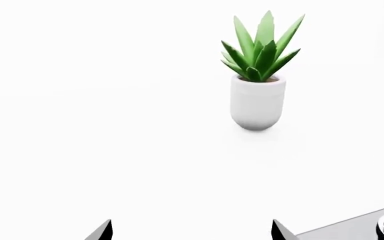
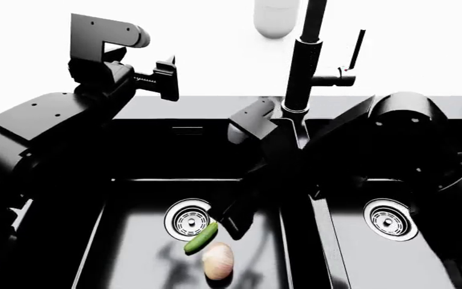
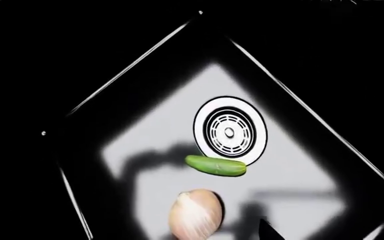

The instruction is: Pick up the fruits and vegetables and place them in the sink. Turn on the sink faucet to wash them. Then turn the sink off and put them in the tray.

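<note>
a: where are the cucumber [image 2: 201, 237] and the onion [image 2: 218, 261] now?

b: both lie on the floor of the left basin of the sink [image 2: 139, 253]. the cucumber is touching the edge of the round steel drain [image 2: 188, 219], and the onion is just beside it, nearer to the robot.

a: how will they handle, do you think?

b: the cucumber looks small, stiff and light, with a smooth skin, so i would take it across its middle. the onion is round with a dry papery skin; it may roll, so the fingers should close on its widest part.

a: and the claws?

b: the left gripper [image 1: 192, 231] is spread, holding nothing, up over the counter near the potted plant [image 1: 258, 75]. the right gripper [image 2: 237, 225] hangs high over the left basin, above the cucumber and the onion; i cannot tell if it is spread or pressed together.
</note>
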Robot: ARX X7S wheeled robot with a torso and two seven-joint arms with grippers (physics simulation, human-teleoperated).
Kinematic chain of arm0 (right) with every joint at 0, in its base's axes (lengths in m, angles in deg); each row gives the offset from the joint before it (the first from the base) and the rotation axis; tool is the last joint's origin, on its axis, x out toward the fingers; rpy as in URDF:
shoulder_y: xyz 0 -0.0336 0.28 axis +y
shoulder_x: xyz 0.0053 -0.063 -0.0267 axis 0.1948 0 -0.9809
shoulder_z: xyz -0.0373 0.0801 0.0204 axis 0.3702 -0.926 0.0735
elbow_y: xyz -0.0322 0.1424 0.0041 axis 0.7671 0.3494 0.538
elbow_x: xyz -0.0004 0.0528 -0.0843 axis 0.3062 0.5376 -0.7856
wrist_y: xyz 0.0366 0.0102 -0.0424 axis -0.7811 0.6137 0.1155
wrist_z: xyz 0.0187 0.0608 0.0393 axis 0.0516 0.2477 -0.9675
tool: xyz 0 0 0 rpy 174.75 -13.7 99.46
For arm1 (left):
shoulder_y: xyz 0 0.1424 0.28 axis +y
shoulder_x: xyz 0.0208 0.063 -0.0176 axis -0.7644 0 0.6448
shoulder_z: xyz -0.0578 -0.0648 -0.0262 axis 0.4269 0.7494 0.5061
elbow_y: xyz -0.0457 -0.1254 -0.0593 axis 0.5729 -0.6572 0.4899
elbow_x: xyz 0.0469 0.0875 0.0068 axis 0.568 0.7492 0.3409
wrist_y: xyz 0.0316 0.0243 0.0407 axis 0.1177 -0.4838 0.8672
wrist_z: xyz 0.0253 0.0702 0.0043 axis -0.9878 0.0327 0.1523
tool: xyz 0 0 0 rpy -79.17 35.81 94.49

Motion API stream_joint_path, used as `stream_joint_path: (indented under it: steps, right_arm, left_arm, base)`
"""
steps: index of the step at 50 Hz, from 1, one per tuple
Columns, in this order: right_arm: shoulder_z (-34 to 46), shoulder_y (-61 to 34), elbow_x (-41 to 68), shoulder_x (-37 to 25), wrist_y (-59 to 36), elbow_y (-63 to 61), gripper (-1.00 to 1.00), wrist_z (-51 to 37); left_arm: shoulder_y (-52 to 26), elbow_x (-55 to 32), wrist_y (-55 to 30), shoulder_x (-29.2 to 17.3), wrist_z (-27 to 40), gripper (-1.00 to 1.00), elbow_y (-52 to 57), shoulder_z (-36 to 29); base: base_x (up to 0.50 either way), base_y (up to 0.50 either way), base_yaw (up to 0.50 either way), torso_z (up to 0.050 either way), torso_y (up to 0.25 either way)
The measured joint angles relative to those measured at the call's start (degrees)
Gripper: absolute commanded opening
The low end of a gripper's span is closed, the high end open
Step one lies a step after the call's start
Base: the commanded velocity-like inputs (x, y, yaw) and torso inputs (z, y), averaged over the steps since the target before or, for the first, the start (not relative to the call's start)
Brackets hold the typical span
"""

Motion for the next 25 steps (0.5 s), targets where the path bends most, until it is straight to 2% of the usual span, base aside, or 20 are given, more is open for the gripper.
stream_joint_path:
  steps: [25]
  right_arm:
    - [11.1, 2.0, -13.1, 5.0, 7.6, 7.7, 1.0, 13.1]
  left_arm:
    - [2.9, -0.4, 1.9, -1.1, 0.8, 1.0, 1.4, 1.0]
  base:
    - [0.0, 0.0, 0.0, 0.0, 0.0]
